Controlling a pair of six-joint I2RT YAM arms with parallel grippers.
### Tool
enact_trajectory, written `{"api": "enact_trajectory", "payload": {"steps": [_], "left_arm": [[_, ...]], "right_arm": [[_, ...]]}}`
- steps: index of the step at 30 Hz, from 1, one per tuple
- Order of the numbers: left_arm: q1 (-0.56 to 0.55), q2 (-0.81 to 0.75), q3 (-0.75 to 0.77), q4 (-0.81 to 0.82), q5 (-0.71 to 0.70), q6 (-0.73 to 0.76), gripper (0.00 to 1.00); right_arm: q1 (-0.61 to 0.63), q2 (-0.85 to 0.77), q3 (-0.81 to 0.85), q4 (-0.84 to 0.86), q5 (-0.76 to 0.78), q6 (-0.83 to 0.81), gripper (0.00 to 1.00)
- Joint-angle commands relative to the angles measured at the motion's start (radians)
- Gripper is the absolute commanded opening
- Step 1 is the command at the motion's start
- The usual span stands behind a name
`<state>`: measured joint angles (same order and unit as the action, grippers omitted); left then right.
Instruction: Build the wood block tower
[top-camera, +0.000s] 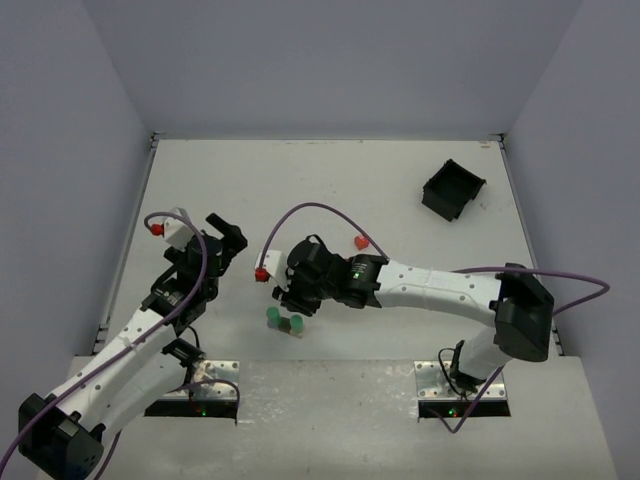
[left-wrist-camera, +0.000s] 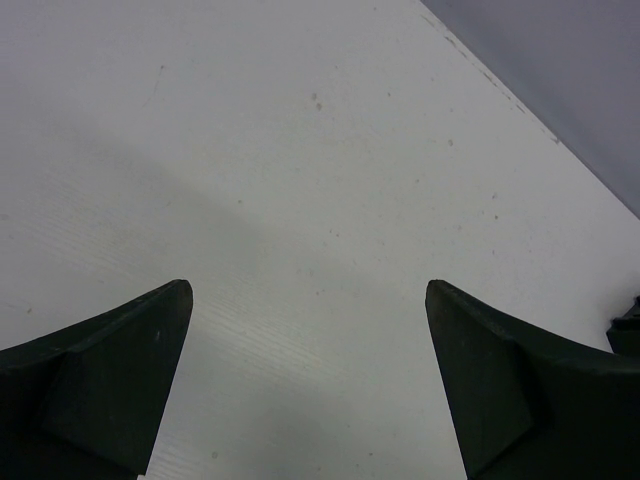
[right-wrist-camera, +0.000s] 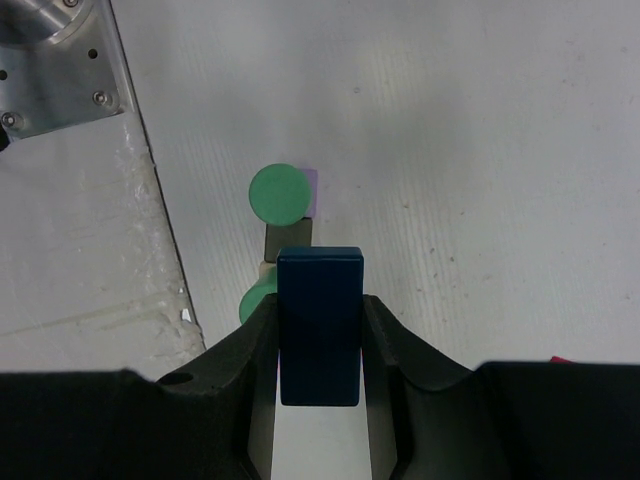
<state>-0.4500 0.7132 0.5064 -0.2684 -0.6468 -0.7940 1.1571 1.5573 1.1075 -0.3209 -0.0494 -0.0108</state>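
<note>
— What's your right end effector (right-wrist-camera: 320, 305) got?
— It's clamped on a blue block (right-wrist-camera: 319, 330), over the green cylinders (right-wrist-camera: 279, 193) on the desk (right-wrist-camera: 480, 150). Your left end effector (left-wrist-camera: 310, 295) stands wide apart.

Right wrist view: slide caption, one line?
Right end effector grips a blue block, with two green cylinders just ahead on the white table.
</note>
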Motion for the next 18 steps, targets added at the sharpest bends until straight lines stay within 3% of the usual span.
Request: {"api": "enact_trajectory", "payload": {"steps": [1, 18], "left_arm": [[0.008, -0.023, 0.020, -0.020, -0.037, -0.033, 1.00], [0.008, -0.043, 0.014, -0.012, -0.025, -0.022, 1.00]], "right_arm": [[0.026, 0.019, 0.067, 0.005, 0.011, 0.050, 0.24], [0.044, 0.109, 0.101, 0.014, -0.009, 0.045, 0.28]]}}
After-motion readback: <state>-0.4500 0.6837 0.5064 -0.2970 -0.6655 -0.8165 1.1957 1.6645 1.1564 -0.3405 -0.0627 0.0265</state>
